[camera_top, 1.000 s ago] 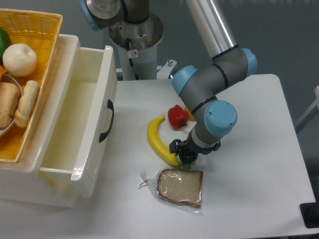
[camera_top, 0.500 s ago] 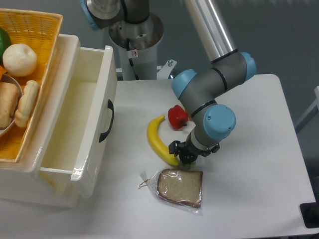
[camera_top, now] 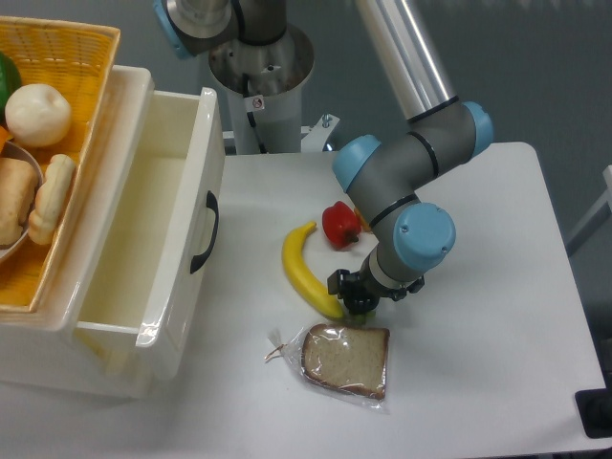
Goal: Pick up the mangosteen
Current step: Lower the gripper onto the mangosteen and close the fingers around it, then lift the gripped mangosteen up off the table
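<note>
Arm's barely nudged over the last second, so the gripper (camera_top: 360, 306) sits low at the bench (camera_top: 478, 287) between banana (camera_top: 304, 273) and bagged bread (camera_top: 346, 359), at 5 o'clock from the red pepper (camera_top: 339, 224); mangosteen hidden underneath I guess, can't tell if it's closed yet.

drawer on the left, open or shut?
Open. The white drawer is pulled out beside the table; its bare inside shows from above, and its black handle faces the banana.
</note>
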Robot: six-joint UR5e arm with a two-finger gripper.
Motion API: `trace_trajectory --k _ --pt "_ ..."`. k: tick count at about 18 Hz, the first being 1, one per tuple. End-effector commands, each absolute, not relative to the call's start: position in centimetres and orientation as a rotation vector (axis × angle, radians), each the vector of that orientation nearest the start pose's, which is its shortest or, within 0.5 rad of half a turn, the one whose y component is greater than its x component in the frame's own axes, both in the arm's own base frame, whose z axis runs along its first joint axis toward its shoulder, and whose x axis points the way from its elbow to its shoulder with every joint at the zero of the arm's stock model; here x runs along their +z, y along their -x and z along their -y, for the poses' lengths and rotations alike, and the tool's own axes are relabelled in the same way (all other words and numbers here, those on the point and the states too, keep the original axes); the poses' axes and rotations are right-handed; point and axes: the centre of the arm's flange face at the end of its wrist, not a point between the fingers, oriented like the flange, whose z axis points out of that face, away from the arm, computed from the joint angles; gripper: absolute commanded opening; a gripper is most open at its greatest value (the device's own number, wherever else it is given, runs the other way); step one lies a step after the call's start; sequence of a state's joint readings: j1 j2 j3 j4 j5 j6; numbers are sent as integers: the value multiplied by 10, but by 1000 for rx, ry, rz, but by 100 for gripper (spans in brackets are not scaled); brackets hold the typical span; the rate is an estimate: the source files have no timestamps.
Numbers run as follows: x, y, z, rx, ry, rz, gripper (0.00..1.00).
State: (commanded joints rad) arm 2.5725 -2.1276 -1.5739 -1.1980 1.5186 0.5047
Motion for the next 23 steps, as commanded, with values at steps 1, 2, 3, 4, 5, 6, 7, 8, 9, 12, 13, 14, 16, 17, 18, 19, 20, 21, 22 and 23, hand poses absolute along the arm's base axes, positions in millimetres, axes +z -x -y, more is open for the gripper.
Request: trace_trajectory --k 1,2,3,4,5,6,7,8,9,12,13,14,16,17,18,19,20,21,22,23 --pt "199 461 -460 -271 3129 802 73" --pt "199 461 -460 -271 3129 800 68" --pt "200 461 -460 -269 3128 800 66" --pt "200 462 -460 -266 3131 790 61" --pt "203 462 -460 -261 3130 779 58" --pt "206 463 -461 -257 3127 773 52" --pt "208 463 -461 -254 3125 770 49" --pt "209 463 -461 -249 3125 767 47" --pt "211 463 -461 -247 3122 764 44" --pt "228 465 -462 -214 3114 721 43" --pt "236 466 -462 -197 3112 689 42" --pt "244 467 -463 -180 3112 636 42" --pt "261 469 -465 -149 3111 512 42" --pt "272 469 -465 -130 3106 457 42" --pt "281 468 -463 -112 3108 391 42" --pt "290 467 -462 -94 3108 306 42" --pt "298 466 -461 -76 3106 217 42" --pt "306 466 -459 -59 3103 130 42" --pt "313 467 -455 -43 3098 55 42" --pt "318 467 -451 -35 3096 -9 42"
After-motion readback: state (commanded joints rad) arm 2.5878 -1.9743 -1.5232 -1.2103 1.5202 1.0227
